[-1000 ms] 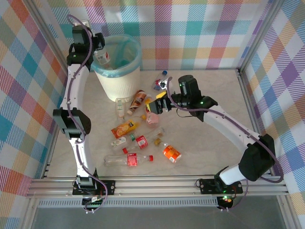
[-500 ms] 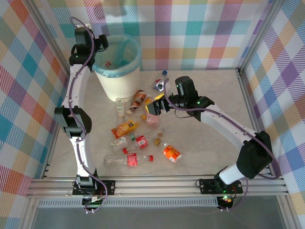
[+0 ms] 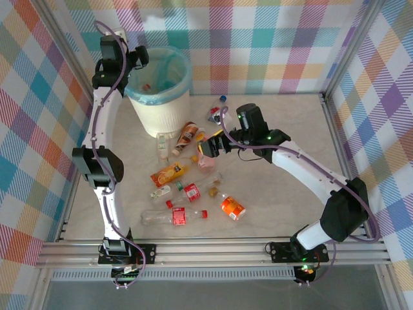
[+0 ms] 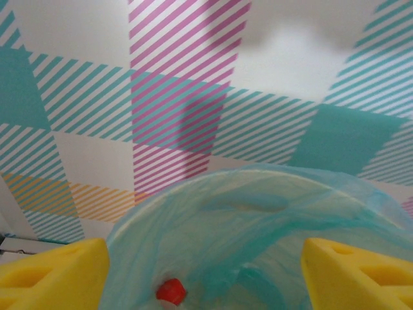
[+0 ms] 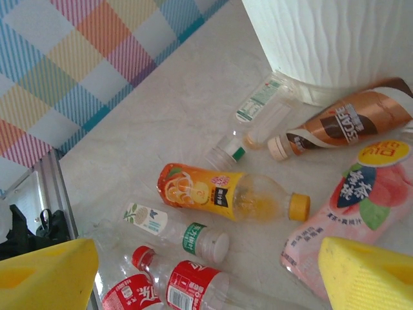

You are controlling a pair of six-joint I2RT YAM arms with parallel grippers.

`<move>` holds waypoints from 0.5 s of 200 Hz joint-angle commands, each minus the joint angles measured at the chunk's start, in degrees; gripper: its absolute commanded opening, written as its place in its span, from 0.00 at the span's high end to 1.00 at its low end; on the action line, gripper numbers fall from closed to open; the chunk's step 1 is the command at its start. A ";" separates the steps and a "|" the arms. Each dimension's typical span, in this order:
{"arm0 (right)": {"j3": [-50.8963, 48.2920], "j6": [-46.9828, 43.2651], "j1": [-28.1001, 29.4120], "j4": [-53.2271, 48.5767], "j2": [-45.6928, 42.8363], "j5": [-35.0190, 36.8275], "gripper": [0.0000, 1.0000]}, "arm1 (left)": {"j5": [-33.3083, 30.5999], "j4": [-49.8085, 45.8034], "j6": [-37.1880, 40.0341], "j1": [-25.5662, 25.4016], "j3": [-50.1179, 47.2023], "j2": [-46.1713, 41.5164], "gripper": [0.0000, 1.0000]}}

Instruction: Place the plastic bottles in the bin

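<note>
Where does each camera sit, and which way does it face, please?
Top external: above, behind the arm bases, looking down at the table; both arms show.
Left wrist: over the white ribbed bin and its teal liner, facing the checked wall; yellow fingertips at bottom.
Right wrist: looking down at plastic bottles; yellow fingertips likewise.
Shared: top and right wrist show the bin.

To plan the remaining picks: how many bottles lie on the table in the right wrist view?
7: clear bottle and brown bottle by the bin, orange bottle centre, pink bottle right, white-capped bottle below, two red-labelled bottles at the bottom edge; more may be hidden.
</note>
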 commanded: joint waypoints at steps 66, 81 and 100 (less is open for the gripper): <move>0.70 8.88 0.33 -11.96 0.31 9.74 0.09 | 9.77 -3.29 7.59 -14.38 -27.64 -30.31 0.21; 0.68 10.36 0.31 -12.61 1.65 10.51 0.08 | 15.10 -1.16 10.61 -16.17 -37.69 -36.70 0.21; 1.65 11.54 0.30 -12.92 4.72 10.89 0.08 | 20.94 -1.81 14.55 -18.11 -47.97 -43.79 0.20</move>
